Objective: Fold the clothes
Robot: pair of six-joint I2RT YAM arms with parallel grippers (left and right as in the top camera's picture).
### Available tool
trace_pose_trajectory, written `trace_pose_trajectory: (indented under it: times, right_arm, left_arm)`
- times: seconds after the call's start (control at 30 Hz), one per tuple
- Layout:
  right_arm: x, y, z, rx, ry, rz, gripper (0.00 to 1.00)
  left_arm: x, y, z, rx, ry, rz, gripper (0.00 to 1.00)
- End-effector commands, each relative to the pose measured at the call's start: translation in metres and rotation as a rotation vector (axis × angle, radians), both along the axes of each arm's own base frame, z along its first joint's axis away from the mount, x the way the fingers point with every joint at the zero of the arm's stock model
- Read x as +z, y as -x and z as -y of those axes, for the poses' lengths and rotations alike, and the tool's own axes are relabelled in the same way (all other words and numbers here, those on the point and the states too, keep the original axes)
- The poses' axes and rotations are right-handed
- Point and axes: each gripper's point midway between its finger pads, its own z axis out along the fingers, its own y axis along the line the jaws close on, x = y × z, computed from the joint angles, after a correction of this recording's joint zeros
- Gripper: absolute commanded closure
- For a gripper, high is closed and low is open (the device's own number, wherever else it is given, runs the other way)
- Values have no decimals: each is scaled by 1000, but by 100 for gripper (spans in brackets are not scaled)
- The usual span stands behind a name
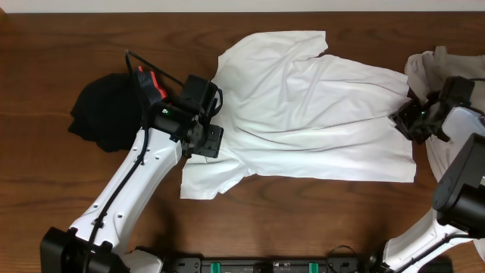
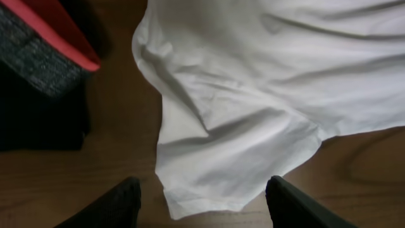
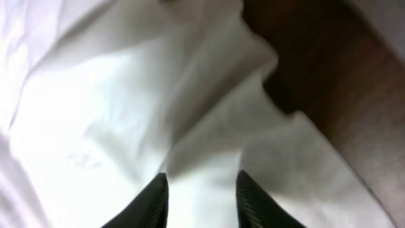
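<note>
The white T-shirt (image 1: 318, 114) lies spread across the middle of the brown wooden worktop (image 1: 61, 45). It is rumpled, with long creases running across it, one sleeve reaching toward the far edge and the other toward the near left.

The left pincer (image 2: 202, 206) is released, its jaws standing wide apart. It hangs over the shirt's left edge. In the left wrist view the hem of a sleeve lies below and between the two dark fingers (image 2: 117, 206), and neither finger touches the cloth.

The right pincer (image 3: 201, 202) is at the shirt's right edge. Its jaws are parted only narrowly, and a ridge of white cloth runs up through the gap between them. Whether the fingers press on that ridge or merely flank it I cannot tell; the close view is blurred.

A black garment (image 1: 102, 117) with an orange-and-grey waistband lies just left of the shirt, beside the left arm. A beige garment (image 1: 432, 64) sits at the far right, close to the shirt's right edge.
</note>
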Motion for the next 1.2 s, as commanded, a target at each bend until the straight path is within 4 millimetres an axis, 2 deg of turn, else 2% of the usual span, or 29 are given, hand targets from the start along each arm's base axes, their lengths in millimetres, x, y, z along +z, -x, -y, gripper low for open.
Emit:
trace_pose_trajectory:
  times: [0.0, 0.13, 0.2, 0.33, 0.47, 0.63, 0.8, 1.0, 1.03, 1.17]
  right_arm:
    - [74, -13, -1, 100, -12, 212, 62]
    - [129, 10, -10, 137, 38, 276, 55]
    - [152, 26, -19, 169, 62, 293, 51]
    - [176, 62, -32, 183, 113, 258, 45]
    - [184, 91, -40, 198, 156, 201, 42]
    - [180, 109, -46, 219, 143, 143, 42]
    - [178, 111, -48, 219, 135, 132, 44]
    - [178, 112, -48, 218, 134, 130, 46]
    - [178, 112, -48, 219, 133, 130, 46]
    - [178, 113, -48, 219, 132, 127, 47]
  left_arm:
    - [-7, 8, -4, 56, -7, -46, 34]
    - [-16, 17, -8, 116, -13, -85, 34]
    - [-25, 23, -11, 132, -20, -106, 31]
    - [-56, 45, -27, 235, -43, -185, 28]
    - [-90, 61, -45, 310, -54, -225, 25]
    - [-110, 64, -63, 382, -28, -227, 20]
    - [-120, 71, -41, 337, 172, -288, 20]
    - [-128, 93, -31, 336, 236, -368, 21]
    - [-129, 97, -30, 337, 242, -381, 25]
    - [-131, 109, -25, 346, 268, -430, 53]
